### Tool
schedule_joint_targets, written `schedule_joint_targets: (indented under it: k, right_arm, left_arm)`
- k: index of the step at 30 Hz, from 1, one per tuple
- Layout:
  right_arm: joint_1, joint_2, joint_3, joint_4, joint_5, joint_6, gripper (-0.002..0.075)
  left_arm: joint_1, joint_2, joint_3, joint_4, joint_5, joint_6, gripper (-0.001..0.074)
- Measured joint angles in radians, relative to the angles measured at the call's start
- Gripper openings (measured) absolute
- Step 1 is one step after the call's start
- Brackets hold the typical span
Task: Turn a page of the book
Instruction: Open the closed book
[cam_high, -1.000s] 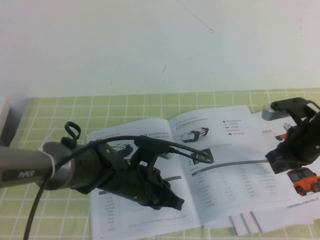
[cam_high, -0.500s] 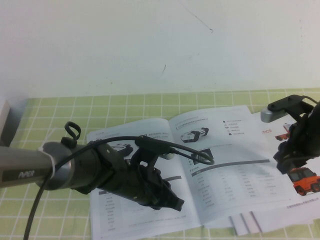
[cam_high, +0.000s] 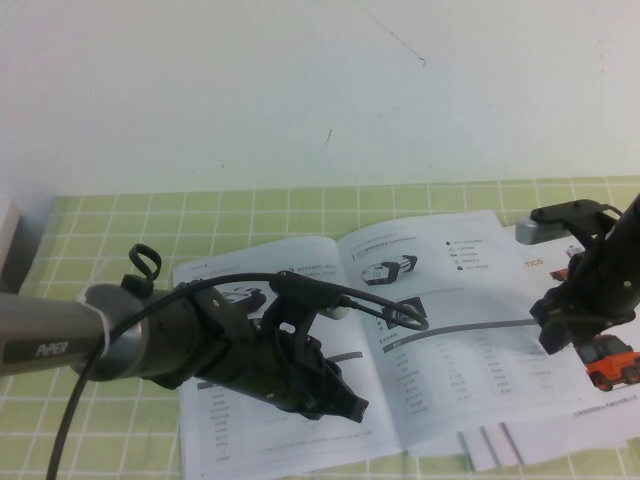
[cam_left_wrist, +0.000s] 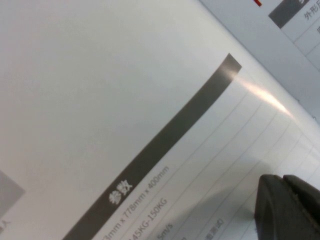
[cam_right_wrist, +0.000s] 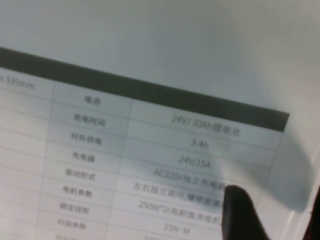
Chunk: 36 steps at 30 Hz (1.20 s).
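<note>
The book lies open on the green checked mat. Its right-hand page lies flat and shows a black-and-white vehicle photo and a grey-barred table. My right gripper is at that page's outer edge, low over it and open. One finger is over the table print; the other is beyond the page's edge. My left gripper is shut, its fingers together, low over the left-hand page.
Loose white sheets with orange trucks lie under and to the right of the book. More sheet corners stick out at the front. A white wall stands behind the mat. A grey object sits at the far left.
My right gripper drew out to the right, then came back left and lower to the page's edge. The left arm and the book have not moved.
</note>
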Motion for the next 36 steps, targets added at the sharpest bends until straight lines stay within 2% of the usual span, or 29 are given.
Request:
schedule_joint_targets:
  k: [9,15,25,36]
  right_arm:
    - [0.000,0.000,0.000,0.040,-0.020,-0.004,0.0293]
    - [0.000,0.000,0.000,0.111,-0.027,-0.067,0.0292]
    - [0.000,0.000,0.000,0.039,-0.029,-0.006,0.0292]
    - [0.000,0.029,-0.010,0.051,-0.023,0.003,0.0291]
  left_arm:
    - [0.000,0.000,0.000,-0.001,0.000,0.000,-0.0004]
    - [0.000,0.000,0.000,-0.001,0.000,0.000,-0.0004]
    - [0.000,0.000,0.000,-0.001,0.000,0.000,-0.0004]
    - [0.000,0.000,0.000,-0.001,0.000,0.000,-0.0004]
